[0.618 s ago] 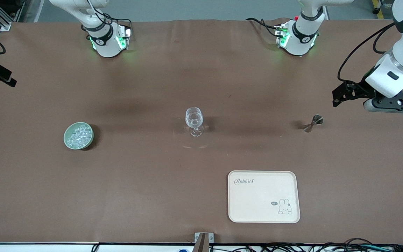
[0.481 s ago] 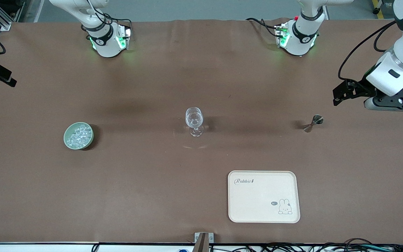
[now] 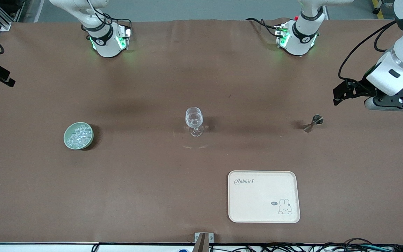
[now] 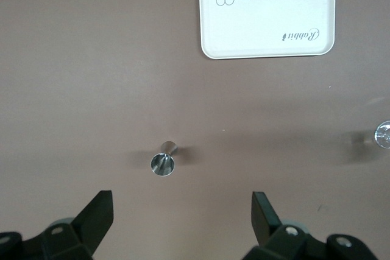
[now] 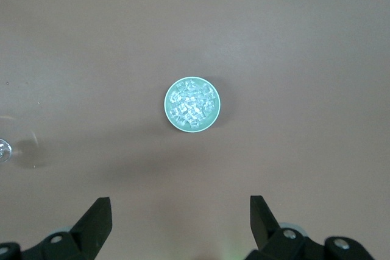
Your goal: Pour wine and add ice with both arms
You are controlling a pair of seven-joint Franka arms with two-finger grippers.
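The ice (image 3: 78, 135) is a heap of small clear cubes in a pale green bowl (image 3: 68, 140) toward the right arm's end of the table. It also shows in the right wrist view (image 5: 192, 103). An empty wine glass (image 3: 194, 119) stands at mid-table. A small metal jigger (image 3: 313, 123) stands toward the left arm's end and also shows in the left wrist view (image 4: 163, 162). My left gripper (image 3: 341, 94) (image 4: 181, 202) hangs open and empty high beside the jigger. My right gripper (image 3: 2, 77) (image 5: 180, 205) is open and empty high over the table near the bowl, mostly cut off in the front view.
A cream tray (image 3: 263, 217) with a rabbit print lies nearer the front camera than the glass and the jigger; it also shows in the left wrist view (image 4: 268, 35). The glass shows at the edge of both wrist views (image 4: 384, 135) (image 5: 3, 150). No bottle is in view.
My left arm has barely moved, its gripper still open over the jigger's end of the table. The right gripper has barely moved. Nothing on the table has moved.
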